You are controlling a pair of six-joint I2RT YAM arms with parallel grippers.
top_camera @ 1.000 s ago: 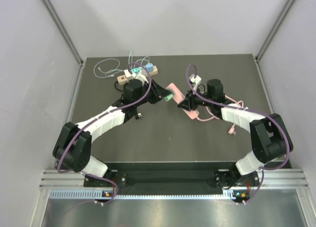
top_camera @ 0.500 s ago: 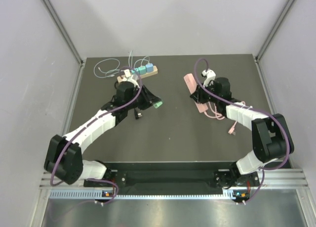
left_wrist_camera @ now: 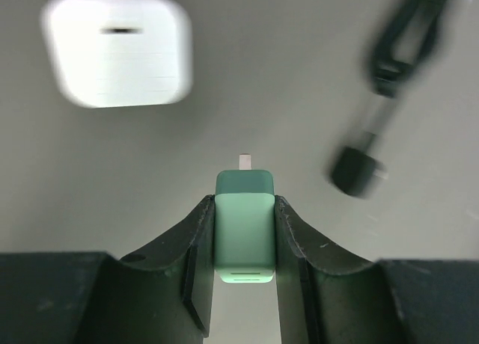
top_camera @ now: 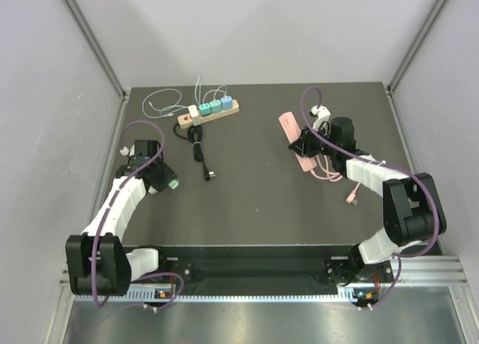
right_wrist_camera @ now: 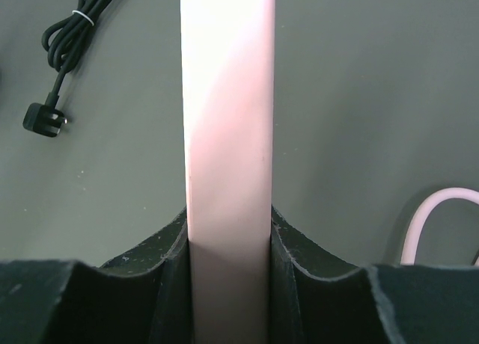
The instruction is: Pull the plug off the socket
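My left gripper (top_camera: 168, 184) is shut on a green plug (top_camera: 173, 185) at the left side of the table. In the left wrist view the plug (left_wrist_camera: 244, 243) sits between both fingers, a metal prong showing at its front, well above the mat. My right gripper (top_camera: 301, 144) is shut on a pink socket strip (top_camera: 287, 124) at the right of the table. In the right wrist view the strip (right_wrist_camera: 227, 120) runs straight up between the jaws. The plug and the strip are far apart.
A beige power strip (top_camera: 226, 110) with blue and teal plugs lies at the back, with white wires (top_camera: 161, 101) beside it. A black coiled cable (top_camera: 200, 143) with its plug (left_wrist_camera: 358, 170) lies mid-left. A white adapter (left_wrist_camera: 116, 51) lies ahead of my left gripper. The strip's pink cord (top_camera: 329, 173) trails right.
My left arm has swung from the table's middle to the left side, carrying the green plug away from the pink strip. My right gripper moved the strip back and right, then held nearly still.
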